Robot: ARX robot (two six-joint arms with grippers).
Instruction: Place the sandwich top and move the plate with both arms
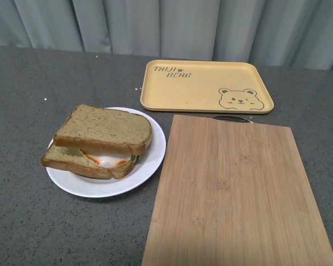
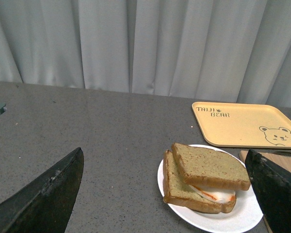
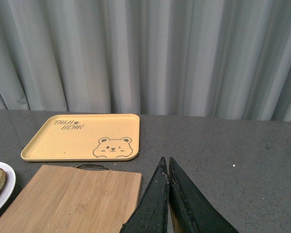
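Note:
The sandwich top (image 1: 104, 129), a plain brown bread slice, lies tilted on a lower slice with fried egg (image 1: 108, 161). Both rest on the round white plate (image 1: 153, 156) left of centre on the grey table. The left wrist view shows the sandwich top (image 2: 208, 166) and plate (image 2: 242, 218) between my wide-open left gripper (image 2: 167, 158) fingers, well above the table. My right gripper (image 3: 166, 162) is shut and empty, hanging over bare table beside the board, far from the plate (image 3: 1, 194). Neither arm appears in the front view.
A yellow tray with a bear drawing (image 1: 205, 86) sits at the back. A large wooden board (image 1: 233, 194) lies right of the plate, its edge nearly touching the rim. Grey curtains close off the far side.

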